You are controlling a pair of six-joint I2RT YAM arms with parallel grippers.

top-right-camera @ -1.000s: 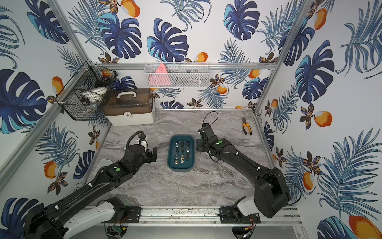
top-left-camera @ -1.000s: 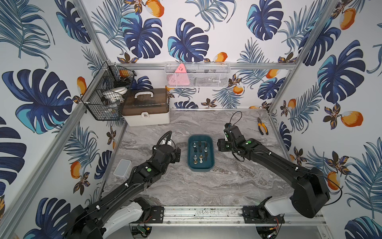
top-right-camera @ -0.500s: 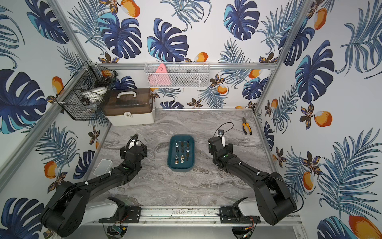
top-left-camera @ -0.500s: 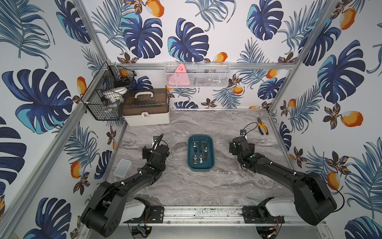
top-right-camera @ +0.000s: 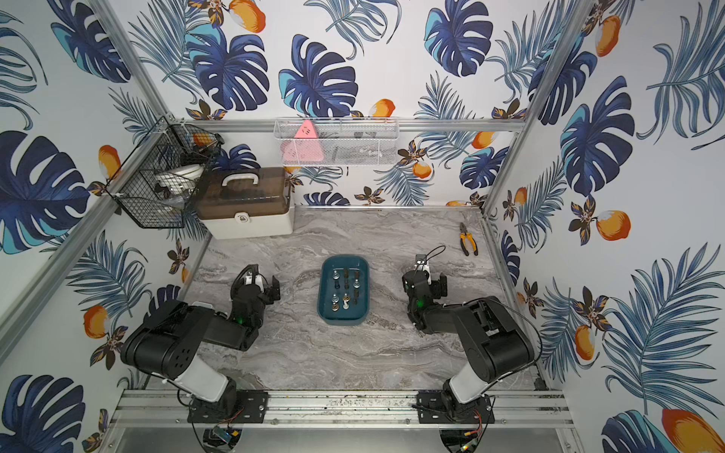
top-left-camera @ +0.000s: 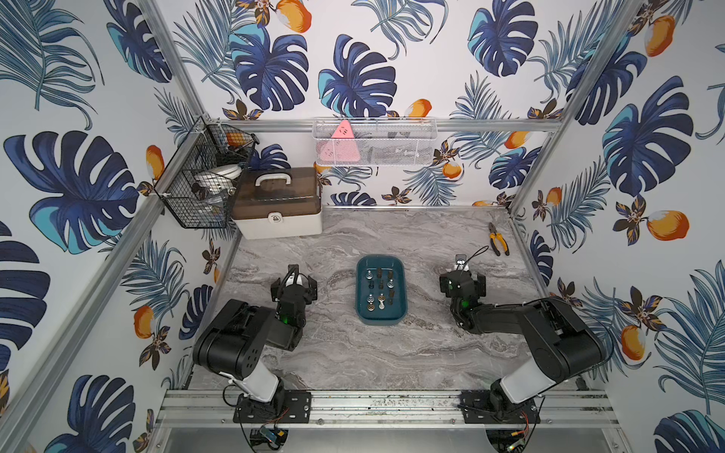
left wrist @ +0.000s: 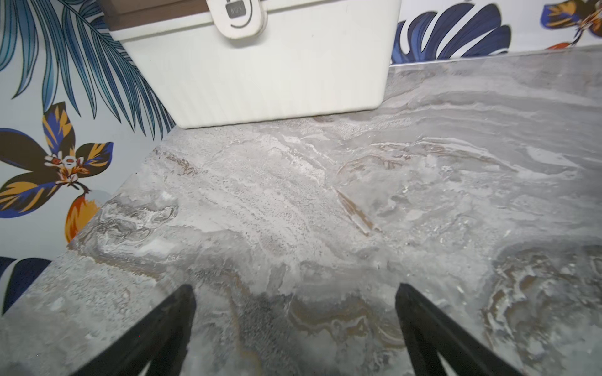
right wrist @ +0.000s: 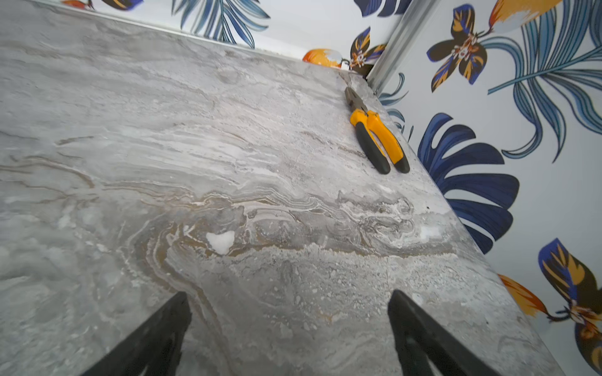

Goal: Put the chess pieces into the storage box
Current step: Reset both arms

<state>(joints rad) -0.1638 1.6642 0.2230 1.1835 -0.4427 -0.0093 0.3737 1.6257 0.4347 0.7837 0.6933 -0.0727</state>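
Marble tabletop (top-left-camera: 392,353) carries the storage box (top-left-camera: 380,259), chess pieces (top-left-camera: 379,290) standing inside it, between my left pincer (left wrist: 293,293) and right pincer (right wrist: 288,296), both wide and empty; a careless inward swing could clip its rim and topple them.

White case (top-left-camera: 278,219) beside black wire basket (top-left-camera: 196,188); yellow-handled pliers (top-left-camera: 498,244) near far right corner.

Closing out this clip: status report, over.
Left pincer open, empty. Right pincer open, empty. Chess pieces in teal storage box. Pliers far aside, nothing blocking.
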